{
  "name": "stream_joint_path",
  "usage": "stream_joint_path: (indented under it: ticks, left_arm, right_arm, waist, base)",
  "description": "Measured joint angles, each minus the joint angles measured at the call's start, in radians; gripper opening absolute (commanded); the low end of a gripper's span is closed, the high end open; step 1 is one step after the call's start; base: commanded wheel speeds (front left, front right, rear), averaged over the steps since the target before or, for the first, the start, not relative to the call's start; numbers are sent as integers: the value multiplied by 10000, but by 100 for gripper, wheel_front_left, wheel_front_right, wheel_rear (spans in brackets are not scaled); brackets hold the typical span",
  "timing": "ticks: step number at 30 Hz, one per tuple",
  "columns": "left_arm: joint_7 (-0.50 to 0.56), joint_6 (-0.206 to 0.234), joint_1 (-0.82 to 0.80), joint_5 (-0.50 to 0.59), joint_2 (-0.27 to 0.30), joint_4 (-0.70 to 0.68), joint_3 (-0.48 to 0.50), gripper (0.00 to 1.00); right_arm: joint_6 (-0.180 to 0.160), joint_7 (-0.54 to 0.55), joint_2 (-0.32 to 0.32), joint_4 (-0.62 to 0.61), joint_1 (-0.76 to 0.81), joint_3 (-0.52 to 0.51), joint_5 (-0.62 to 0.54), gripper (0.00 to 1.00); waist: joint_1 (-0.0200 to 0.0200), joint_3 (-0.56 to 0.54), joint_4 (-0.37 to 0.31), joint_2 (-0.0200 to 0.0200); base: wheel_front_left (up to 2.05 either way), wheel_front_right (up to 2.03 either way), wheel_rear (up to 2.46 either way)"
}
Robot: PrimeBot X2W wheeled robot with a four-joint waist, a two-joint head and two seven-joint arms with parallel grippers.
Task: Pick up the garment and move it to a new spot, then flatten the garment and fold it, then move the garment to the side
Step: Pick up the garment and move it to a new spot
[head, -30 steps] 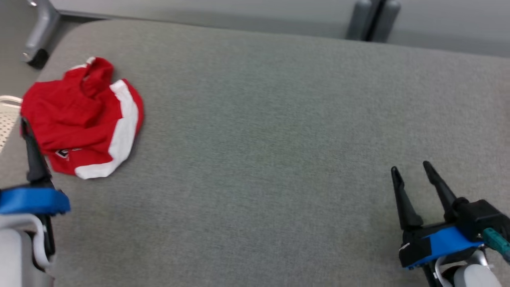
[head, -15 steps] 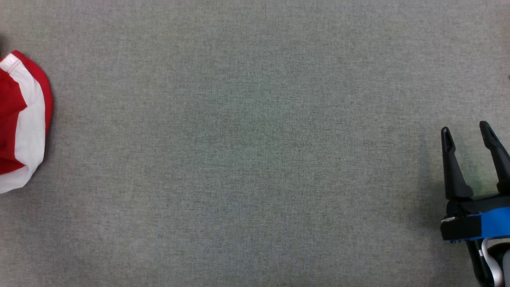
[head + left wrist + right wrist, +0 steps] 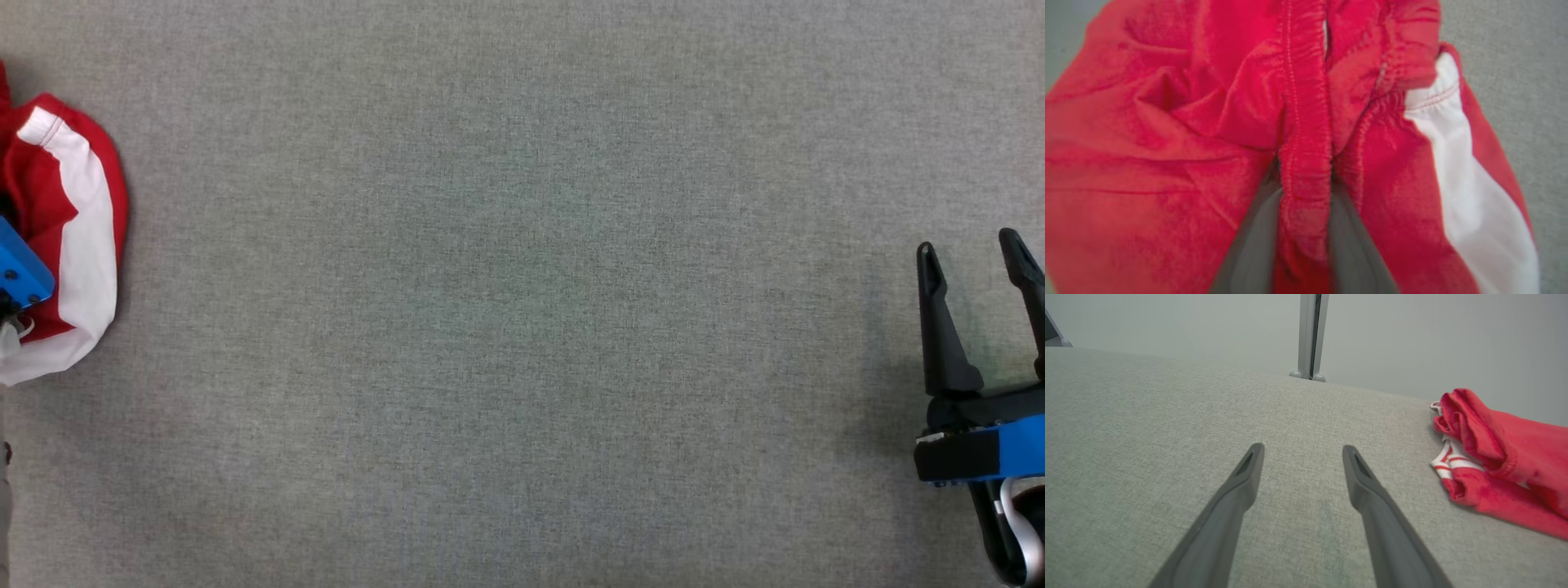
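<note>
support: grey woven cloth surface (image 3: 522, 294), flat and wide | lying on it: one crumpled red garment (image 3: 82, 245) (with a white side band) | place: well apart from the right gripper (image 3: 967, 243), far to its left side

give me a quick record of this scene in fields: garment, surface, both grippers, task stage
garment: red garment with white side stripe, crumpled, at the head view's left edge
surface: grey woven fabric surface, with the garment lying on it
left arm: left gripper has a finger on each side of the gathered red waistband and appears to pinch it
right arm: right gripper open, holding nothing, over the surface far from the garment
task stage: garment gripped, not yet flattened or folded
</note>
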Motion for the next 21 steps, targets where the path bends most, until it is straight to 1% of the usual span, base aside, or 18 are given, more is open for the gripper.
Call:
stream_joint_path:
  ticks: [3,6,8,12,15,19,21]
  left_arm:
    - [-196,-36,-34,-25,15,79,-148,0]
    - [-855,-44,-28,44,48,33,-224,0]
    - [-1488,-46,-55,157,111,-121,-255,0]
    - [-2886,36,-274,474,322,-577,-458,0]
    - [-3659,46,-583,740,359,-989,-642,0]
    - [-4288,48,-1108,1070,407,-1653,-1018,0]
    - [-4405,48,-1373,1256,359,-2121,-1256,0]
  right_arm:
    - [0,4,10,79,-5,92,-4,100]
    - [0,-25,50,215,-5,132,10,100]
    - [0,-86,109,332,-5,161,12,100]
    - [0,-236,244,667,-10,270,29,100]
    - [0,-412,460,968,-20,420,56,100]
    - [0,-614,704,1392,-28,520,69,100]
    - [0,-721,826,1601,-19,564,92,100]
  waist:
    - [0,-105,-26,0]
    - [2,-257,-67,1]
    - [2,-408,-95,1]
    - [1,-818,-176,0]
    - [1,-1209,-270,0]
    - [0,-1755,-513,0]
    - [0,-2018,-686,0]
  base:
    - [0,0,0]
    - [0,0,0]
    - [0,0,0]
    - [0,0,0]
    - [0,0,0]
    - [0,0,0]
    - [0,0,0]
